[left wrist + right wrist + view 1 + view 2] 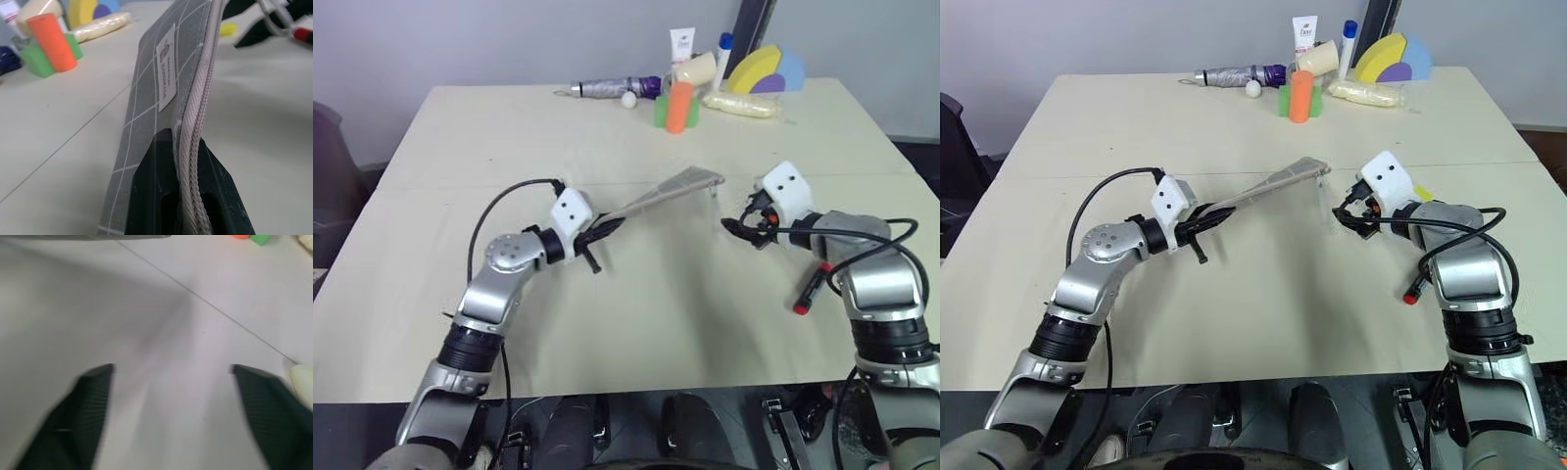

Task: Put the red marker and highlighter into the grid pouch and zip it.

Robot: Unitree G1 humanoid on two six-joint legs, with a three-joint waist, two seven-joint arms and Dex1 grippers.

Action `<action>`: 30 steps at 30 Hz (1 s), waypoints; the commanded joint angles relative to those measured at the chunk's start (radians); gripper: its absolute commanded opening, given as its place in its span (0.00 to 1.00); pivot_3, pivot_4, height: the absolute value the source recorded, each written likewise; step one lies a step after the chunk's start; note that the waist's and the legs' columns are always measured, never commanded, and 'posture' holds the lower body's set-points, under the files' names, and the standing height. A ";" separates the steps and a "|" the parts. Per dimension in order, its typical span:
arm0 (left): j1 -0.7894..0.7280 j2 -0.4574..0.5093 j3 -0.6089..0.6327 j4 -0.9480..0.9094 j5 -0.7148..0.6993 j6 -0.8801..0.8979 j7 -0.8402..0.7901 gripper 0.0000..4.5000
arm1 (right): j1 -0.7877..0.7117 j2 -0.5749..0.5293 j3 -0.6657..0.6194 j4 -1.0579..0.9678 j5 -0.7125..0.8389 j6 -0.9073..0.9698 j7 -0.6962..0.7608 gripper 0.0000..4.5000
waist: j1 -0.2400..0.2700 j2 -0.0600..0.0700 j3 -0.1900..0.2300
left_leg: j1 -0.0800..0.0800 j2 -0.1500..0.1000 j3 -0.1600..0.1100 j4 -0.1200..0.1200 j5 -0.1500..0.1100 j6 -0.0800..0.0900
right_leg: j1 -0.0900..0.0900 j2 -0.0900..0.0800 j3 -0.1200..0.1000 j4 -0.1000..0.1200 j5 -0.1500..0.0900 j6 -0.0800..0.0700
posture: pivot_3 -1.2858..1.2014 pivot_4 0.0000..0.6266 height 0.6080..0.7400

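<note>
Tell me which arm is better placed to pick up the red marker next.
The right. Its gripper is open and holds nothing, and the red marker lies on the table beside that arm. The left gripper is shut on the grid pouch, holding it up, farther away.

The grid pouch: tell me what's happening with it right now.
The left gripper is shut on one end of the grid pouch, holding it up off the table. The right gripper hangs open near the pouch's other end, gripping nothing. The red marker lies on the table beside the right arm, not yet in the pouch.
</note>
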State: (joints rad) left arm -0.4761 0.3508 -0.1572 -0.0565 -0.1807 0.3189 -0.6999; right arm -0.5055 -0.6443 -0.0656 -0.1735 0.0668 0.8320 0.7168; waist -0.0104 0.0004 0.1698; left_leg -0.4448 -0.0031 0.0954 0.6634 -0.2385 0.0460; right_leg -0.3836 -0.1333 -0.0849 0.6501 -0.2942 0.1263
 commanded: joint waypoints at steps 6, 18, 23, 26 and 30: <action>-0.011 -0.059 -0.075 -0.077 0.053 0.096 0.082 0.00 | 0.000 0.048 -0.038 -0.084 0.098 0.021 -0.052 0.98 | 0.004 0.000 0.000 | 0.000 0.000 0.000 0.000 0.000 0.000 | 0.000 0.000 0.000 0.000 0.000 0.000 | 0.52 0.24 1.00; -0.020 -0.069 -0.097 -0.072 0.083 0.092 0.086 0.00 | -0.029 0.082 -0.044 -0.043 0.163 0.075 -0.141 0.59 | 0.003 0.000 0.000 | 0.000 0.000 0.000 0.000 0.000 0.000 | 0.000 -0.001 0.000 -0.001 0.000 0.000 | 0.52 0.24 1.00; -0.027 -0.083 -0.098 -0.058 0.096 0.085 0.103 0.00 | -0.046 0.090 -0.011 -0.039 0.168 0.100 -0.163 0.01 | 0.003 0.000 0.000 | 0.000 0.000 0.000 0.000 0.000 0.000 | 0.000 -0.001 0.000 -0.001 0.000 0.000 | 0.52 0.24 1.00; -0.027 -0.097 -0.110 -0.053 0.110 0.081 0.116 0.00 | -0.061 0.109 0.035 -0.063 0.163 0.116 -0.177 0.01 | 0.002 0.000 0.000 | 0.000 0.000 0.000 0.000 0.000 0.000 | 0.000 -0.001 0.000 -0.001 0.000 0.000 | 0.52 0.24 1.00; -0.030 -0.123 -0.123 -0.049 0.131 0.086 0.136 0.00 | -0.072 0.119 0.119 -0.112 0.152 0.139 -0.182 0.01 | 0.002 0.000 0.000 | 0.000 0.000 0.000 0.000 0.000 0.000 | 0.000 -0.001 0.000 -0.001 0.000 0.000 | 0.52 0.24 1.00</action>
State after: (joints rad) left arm -0.4856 0.2360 -0.2645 -0.0823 -0.0530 0.4226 -0.5725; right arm -0.5533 -0.5256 0.0360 -0.2315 0.2175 0.9687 0.5347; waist -0.0080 0.0004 0.1698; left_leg -0.4451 -0.0033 0.0953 0.6634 -0.2385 0.0460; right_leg -0.3838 -0.1339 -0.0848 0.6496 -0.2942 0.1263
